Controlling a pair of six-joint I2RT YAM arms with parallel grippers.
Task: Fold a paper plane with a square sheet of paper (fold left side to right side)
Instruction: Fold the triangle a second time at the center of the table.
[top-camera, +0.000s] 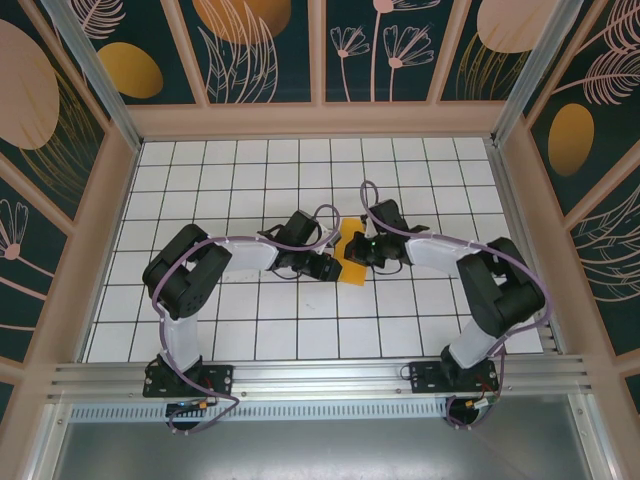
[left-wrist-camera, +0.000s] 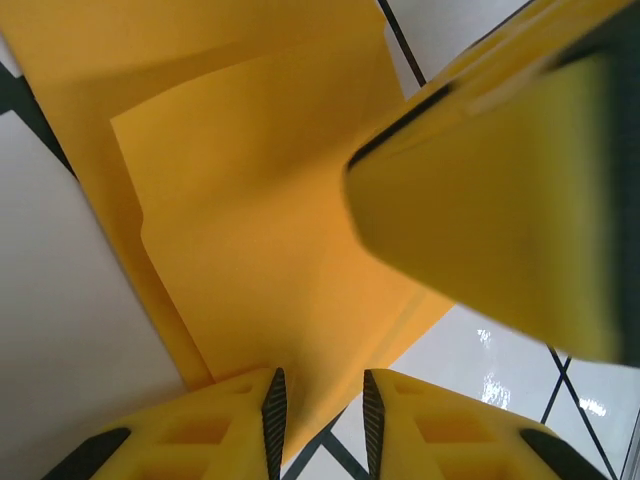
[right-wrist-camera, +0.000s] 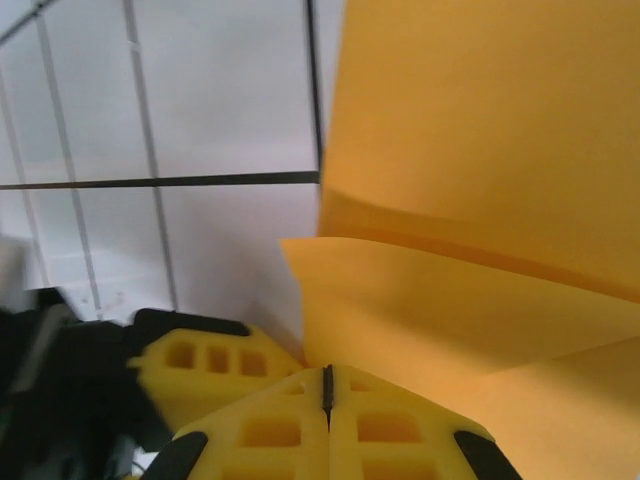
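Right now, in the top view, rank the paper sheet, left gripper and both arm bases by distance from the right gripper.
1. paper sheet: clamped in the right gripper.
2. left gripper: just left of it, at the sheet.
3. right arm's base: near edge, right side.
4. left arm's base: near edge, left side.

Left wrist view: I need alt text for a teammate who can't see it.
A partly folded orange-yellow sheet of paper spreads over the white tiled table, one layer overlapping another. The left gripper has its yellow fingers apart on either side of the paper's near corner. The right gripper's blurred yellow finger looms at upper right.
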